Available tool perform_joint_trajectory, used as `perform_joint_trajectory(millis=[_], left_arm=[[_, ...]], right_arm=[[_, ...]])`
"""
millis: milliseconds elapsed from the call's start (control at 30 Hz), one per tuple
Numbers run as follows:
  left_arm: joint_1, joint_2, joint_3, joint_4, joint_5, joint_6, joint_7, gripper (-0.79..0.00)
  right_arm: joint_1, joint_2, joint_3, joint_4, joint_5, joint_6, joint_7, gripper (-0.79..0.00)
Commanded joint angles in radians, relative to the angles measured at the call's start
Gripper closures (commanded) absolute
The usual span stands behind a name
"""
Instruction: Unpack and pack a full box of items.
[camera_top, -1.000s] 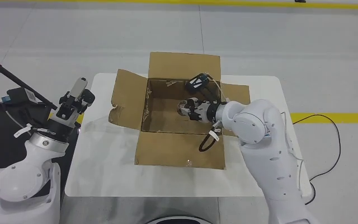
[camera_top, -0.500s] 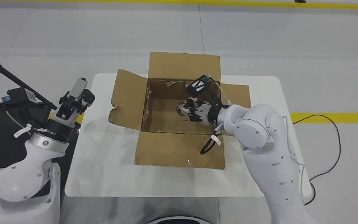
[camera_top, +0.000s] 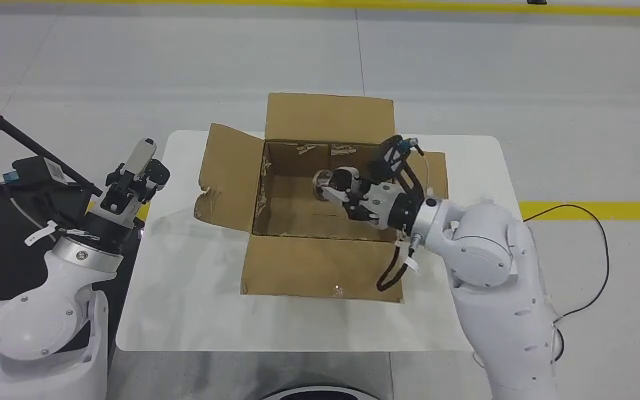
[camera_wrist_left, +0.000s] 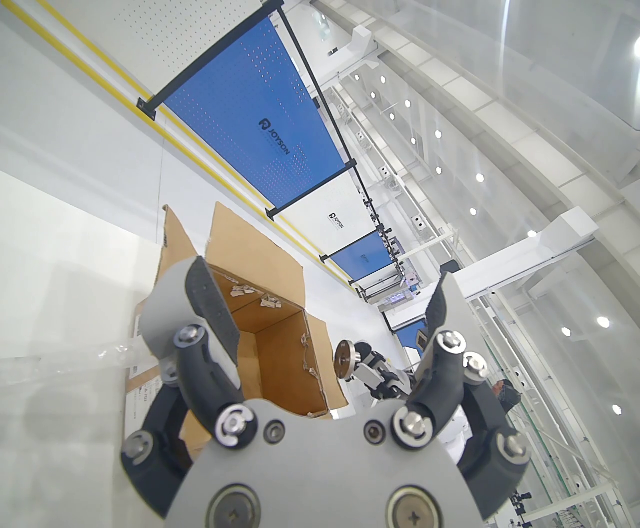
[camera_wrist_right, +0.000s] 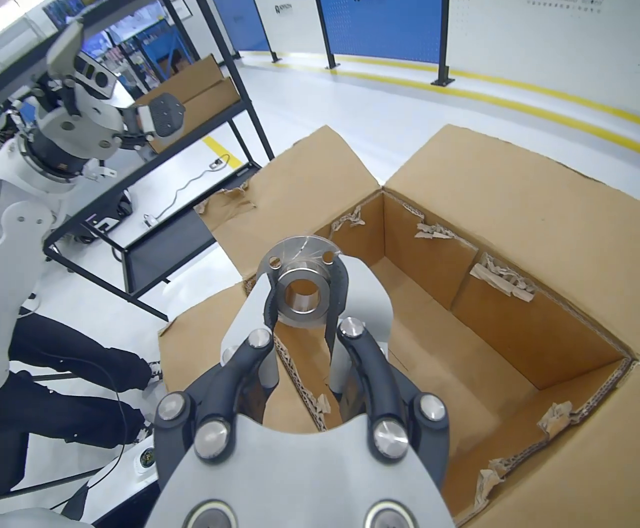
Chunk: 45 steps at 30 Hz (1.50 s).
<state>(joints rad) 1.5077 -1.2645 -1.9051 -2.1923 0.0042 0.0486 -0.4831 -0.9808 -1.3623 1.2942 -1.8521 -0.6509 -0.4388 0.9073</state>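
Two grippers work at one white table. The right gripper is clenched on a round metal flange, with its fingers pinching the central hub and the drilled plate facing away from the wrist. Below this gripper stands the open cardboard box, flaps spread. The left gripper is released, fingers wide, and hangs well apart from the box, beyond a side flap.

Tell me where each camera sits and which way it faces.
Top view: above the arms, looking down at the white table and open brown cardboard box; both arms show.
Left wrist view: on the left wrist, tilted up toward the ceiling; open left gripper shows.
Right wrist view: on the right wrist, facing into the box; right gripper holds a round metal flange.
All three share the box.
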Motion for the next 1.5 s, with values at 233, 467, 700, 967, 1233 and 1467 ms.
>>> perform_joint_trajectory(millis=[233, 467, 700, 967, 1233, 1467], left_arm=[[0.000, 0.000, 0.000, 0.000, 0.000, 0.000, 0.000, -0.785], [0.000, 0.000, 0.000, 0.000, 0.000, 0.000, 0.000, -0.785], [0.000, 0.000, 0.000, 0.000, 0.000, 0.000, 0.000, -0.785], [0.000, 0.000, 0.000, 0.000, 0.000, 0.000, 0.000, -0.785], [0.000, 0.000, 0.000, 0.000, 0.000, 0.000, 0.000, -0.785], [0.000, 0.000, 0.000, 0.000, 0.000, 0.000, 0.000, -0.785]], right_arm=[[-0.043, 0.023, 0.057, -0.029, 0.084, -0.063, 0.002, 0.000], [-0.054, 0.037, 0.069, -0.040, 0.095, -0.062, 0.001, 0.000], [-0.044, 0.052, 0.065, -0.069, -0.068, 0.023, 0.048, 0.000], [-0.083, 0.066, 0.055, -0.167, -0.265, 0.147, 0.085, 0.000], [-0.166, 0.083, 0.122, -0.248, -0.294, 0.171, 0.086, 0.000], [-0.285, 0.099, 0.223, -0.338, -0.312, 0.207, 0.091, 0.000]])
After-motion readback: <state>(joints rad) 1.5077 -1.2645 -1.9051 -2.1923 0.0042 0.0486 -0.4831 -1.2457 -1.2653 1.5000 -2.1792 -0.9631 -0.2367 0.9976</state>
